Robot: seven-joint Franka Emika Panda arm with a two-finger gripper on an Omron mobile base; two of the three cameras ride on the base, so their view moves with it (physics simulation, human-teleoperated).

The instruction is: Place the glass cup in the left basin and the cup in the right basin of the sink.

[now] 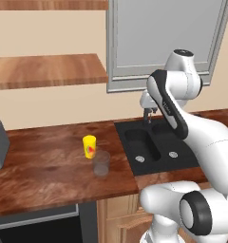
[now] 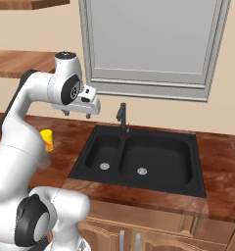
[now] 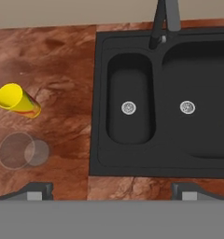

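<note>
Glass cup (image 1: 101, 163) upright on worktop (image 1: 44, 161), just beside yellow cup (image 1: 89, 146), left of sink (image 1: 156, 147). Both basins bare. My tool (image 2: 76, 113) hangs above the worktop, fully open, holding nothing.

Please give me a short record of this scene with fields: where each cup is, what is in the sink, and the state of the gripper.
glass cup: upright on the wooden counter, left of the sink
cup: yellow, upright on the counter, just behind the glass cup
left basin: nothing in it
right basin: nothing in it
tap: at the sink's back edge
gripper: open, holding nothing, raised above the counter near the sink
task progress: neither cup placed yet
</note>
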